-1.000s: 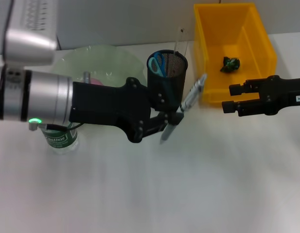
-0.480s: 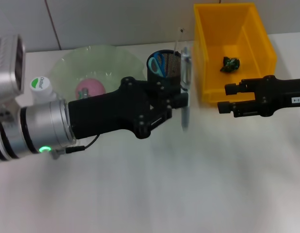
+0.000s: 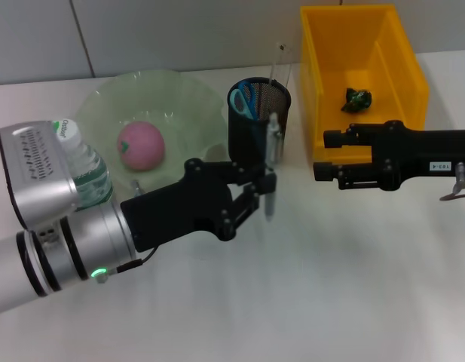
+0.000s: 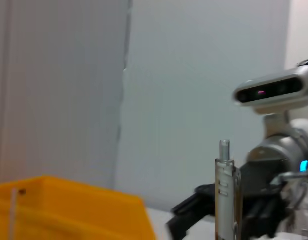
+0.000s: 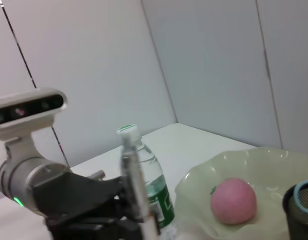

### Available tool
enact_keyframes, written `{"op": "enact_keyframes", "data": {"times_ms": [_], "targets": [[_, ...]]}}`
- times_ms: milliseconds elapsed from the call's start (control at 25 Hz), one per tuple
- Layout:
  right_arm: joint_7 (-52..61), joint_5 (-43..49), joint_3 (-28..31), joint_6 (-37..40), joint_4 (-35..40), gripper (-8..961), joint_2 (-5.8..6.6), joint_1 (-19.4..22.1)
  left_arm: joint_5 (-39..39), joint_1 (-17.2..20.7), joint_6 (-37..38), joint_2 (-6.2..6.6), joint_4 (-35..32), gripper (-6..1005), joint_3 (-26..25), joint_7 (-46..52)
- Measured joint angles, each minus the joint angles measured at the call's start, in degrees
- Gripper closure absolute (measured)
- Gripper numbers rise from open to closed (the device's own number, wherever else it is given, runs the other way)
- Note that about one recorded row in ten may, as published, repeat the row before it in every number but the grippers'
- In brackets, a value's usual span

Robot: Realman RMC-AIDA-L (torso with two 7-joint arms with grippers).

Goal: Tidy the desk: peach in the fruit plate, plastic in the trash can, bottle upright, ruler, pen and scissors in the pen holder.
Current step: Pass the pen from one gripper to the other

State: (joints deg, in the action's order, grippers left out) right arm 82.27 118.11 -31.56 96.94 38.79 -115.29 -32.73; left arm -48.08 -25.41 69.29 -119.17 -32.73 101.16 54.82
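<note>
My left gripper (image 3: 267, 179) is shut on the grey and clear pen (image 3: 271, 151), holding it upright just in front of the black mesh pen holder (image 3: 256, 128), near its rim. The pen (image 4: 226, 195) also shows in the left wrist view. Blue scissors (image 3: 243, 98) and the clear ruler (image 3: 280, 66) stand in the holder. The pink peach (image 3: 140, 145) lies in the green fruit plate (image 3: 183, 98). The bottle (image 3: 80, 166) stands upright beside my left arm. My right gripper (image 3: 325, 155) is open in front of the yellow trash can (image 3: 402, 53), which holds dark green plastic (image 3: 359, 99).
The white desk (image 3: 330, 286) stretches toward me in front of both arms. The right wrist view shows the pen (image 5: 136, 185), the bottle (image 5: 154, 192), the peach (image 5: 233, 201) and the plate (image 5: 278, 165) side by side. A grey wall runs behind the desk.
My left arm swung back and lower, turning the pen from tilted to upright in front of the holder. The bottle and peach came more fully into view. My right gripper slid left.
</note>
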Motion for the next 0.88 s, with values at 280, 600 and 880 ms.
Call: {"op": "enact_keyframes", "data": {"times_ms": [280,600,880], "targets": [[-2.56,-3.41,-0.2,3.15,-0.4,207,-0.58,1.27,9.43,2.7,-3.92,0.0,0.42,872,4.99,-6.15],[-7.03,-3.6,-0.38,3.51,-1.07,212,-3.58,0.9,18.37,3.05,-6.34,-0.01,1.43,872,12.72,-11.56],[-9.34,-4.59,-0.47,3.31,-2.71,213,-3.62,0.22,18.52,3.26,-6.13,-0.01,1.43,872,13.24,-11.2]]}}
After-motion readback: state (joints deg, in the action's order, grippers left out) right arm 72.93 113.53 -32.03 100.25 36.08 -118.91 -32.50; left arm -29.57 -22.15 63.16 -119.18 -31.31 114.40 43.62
